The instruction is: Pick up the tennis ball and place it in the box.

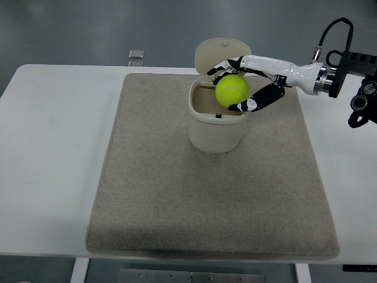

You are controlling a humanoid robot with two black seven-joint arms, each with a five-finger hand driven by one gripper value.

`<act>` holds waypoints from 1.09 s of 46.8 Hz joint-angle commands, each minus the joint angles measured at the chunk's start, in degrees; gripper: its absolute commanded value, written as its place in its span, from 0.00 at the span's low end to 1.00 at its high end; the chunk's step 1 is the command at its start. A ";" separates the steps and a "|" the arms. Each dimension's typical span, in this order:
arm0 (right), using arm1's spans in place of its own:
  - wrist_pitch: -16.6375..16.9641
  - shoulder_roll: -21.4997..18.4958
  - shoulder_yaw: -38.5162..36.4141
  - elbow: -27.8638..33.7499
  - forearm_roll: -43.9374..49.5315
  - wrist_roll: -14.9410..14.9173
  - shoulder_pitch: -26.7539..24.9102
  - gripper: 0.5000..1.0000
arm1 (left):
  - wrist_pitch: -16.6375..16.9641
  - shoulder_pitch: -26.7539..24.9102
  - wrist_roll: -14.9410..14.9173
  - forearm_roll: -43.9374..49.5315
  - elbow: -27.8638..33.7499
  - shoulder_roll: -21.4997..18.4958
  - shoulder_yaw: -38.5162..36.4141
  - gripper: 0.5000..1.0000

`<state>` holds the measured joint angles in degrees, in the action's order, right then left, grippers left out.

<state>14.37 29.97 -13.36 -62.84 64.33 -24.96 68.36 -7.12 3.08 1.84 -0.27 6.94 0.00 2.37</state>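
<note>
While the right hand [250,82] holds the tennis ball [232,91] with curled fingers over the open box [215,127], placing comes next: open the fingers and let it drop.

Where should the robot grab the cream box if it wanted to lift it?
Probably around the box's rounded lower wall, coming from the front or left. The open lid stands up behind, and the right hand with the tennis ball crowds the right rim.
</note>
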 commanded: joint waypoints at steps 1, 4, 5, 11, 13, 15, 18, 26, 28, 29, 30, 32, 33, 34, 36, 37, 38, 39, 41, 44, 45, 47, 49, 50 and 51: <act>0.13 0.00 0.01 0.00 0.00 0.00 -0.07 0.72 | 0.00 0.00 0.00 0.01 0.00 0.00 0.00 0.99; 0.13 0.00 0.01 0.00 -0.08 -0.09 -0.07 0.72 | 0.00 0.00 0.00 0.01 0.00 0.00 0.00 0.99; 0.13 0.00 0.01 0.00 0.00 -0.09 -0.07 0.72 | 0.00 0.00 0.00 0.01 0.00 0.00 0.00 0.99; 0.65 0.18 -0.08 0.00 -0.17 -0.17 -0.15 0.72 | 0.00 0.00 0.00 0.01 0.00 0.00 0.00 0.99; 1.01 0.26 -0.08 0.00 -0.17 -0.35 -0.15 0.72 | 0.00 0.00 0.00 0.01 0.00 0.00 0.00 0.99; 1.62 0.35 -0.08 0.00 -0.52 -0.35 -0.15 0.72 | 0.00 0.00 0.00 0.01 0.00 0.00 0.00 0.99; 3.20 0.53 -0.17 0.00 -2.01 -0.44 -0.15 0.72 | 0.00 0.00 0.00 0.01 0.00 0.00 0.00 0.99; 11.63 1.84 -0.70 0.00 -10.53 0.00 0.46 0.72 | 0.00 0.00 0.00 0.01 0.00 0.00 0.00 0.99; 13.04 2.55 -0.79 0.00 -12.29 0.00 0.55 0.73 | 0.00 0.00 0.00 0.01 0.00 0.00 0.00 0.99; 13.57 2.90 -0.79 0.00 -13.00 0.00 0.55 0.76 | 0.00 0.00 0.00 0.01 0.00 0.00 0.00 0.99; 14.27 3.25 -0.87 0.00 -13.70 0.00 0.55 0.79 | 0.00 0.00 0.00 0.01 0.00 0.00 0.00 0.99; 15.59 3.95 -0.87 -0.09 -15.02 0.00 0.64 0.80 | 0.00 0.00 0.00 0.01 0.00 0.00 0.00 0.99; 16.38 4.30 -0.96 0.00 -15.64 0.00 0.64 0.80 | 0.00 0.00 0.00 0.01 0.00 0.00 0.00 0.99; 17.26 4.74 -1.22 -0.09 -16.16 0.00 0.64 0.80 | 0.00 0.00 0.00 0.01 0.00 0.00 0.00 0.99; 19.10 5.53 -2.01 0.00 -17.48 0.00 0.64 0.80 | 0.00 0.00 0.00 0.01 0.00 0.00 0.00 0.99; 19.98 5.89 -2.54 0.00 -18.10 -0.08 0.64 0.80 | 0.00 0.00 0.00 0.01 0.00 0.00 0.00 0.99; 20.63 6.15 -3.07 0.00 -18.80 0.00 0.55 0.80 | 0.00 0.00 0.00 0.01 0.00 0.00 0.00 0.99; 20.63 6.41 -3.68 0.00 -19.50 0.00 0.55 0.80 | 0.00 0.00 0.00 0.01 0.00 0.00 0.00 0.99; 20.63 6.68 -4.39 0.00 -20.73 0.00 0.55 0.80 | 0.00 0.00 0.00 0.01 0.00 0.00 0.00 0.99; 20.63 7.03 -4.65 0.09 -22.40 0.00 0.55 0.80 | 0.00 0.00 0.00 0.01 0.00 0.00 0.00 0.99; 20.63 7.12 -4.91 0.09 -23.02 -0.08 0.55 0.80 | 0.00 0.00 0.00 0.01 0.00 0.00 0.00 0.99; 20.63 7.12 -5.53 0.35 -24.25 -0.08 0.55 0.80 | 0.00 0.00 0.00 0.01 0.00 0.00 0.00 0.99; 20.63 7.12 -6.23 0.61 -25.57 -0.09 0.46 0.80 | 0.00 0.00 0.00 0.01 0.00 0.00 0.00 0.99; 20.63 7.12 -6.58 0.70 -26.27 -0.09 0.37 0.80 | 0.00 0.00 0.00 0.01 0.00 0.00 0.00 0.99; 20.63 7.21 -6.93 0.96 -26.97 0.00 0.20 0.80 | 0.00 0.00 0.00 0.01 0.00 0.00 0.00 0.99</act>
<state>35.01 37.07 -19.23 -62.40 39.48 -25.01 68.85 -7.12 3.08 1.86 -0.27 6.94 0.00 2.37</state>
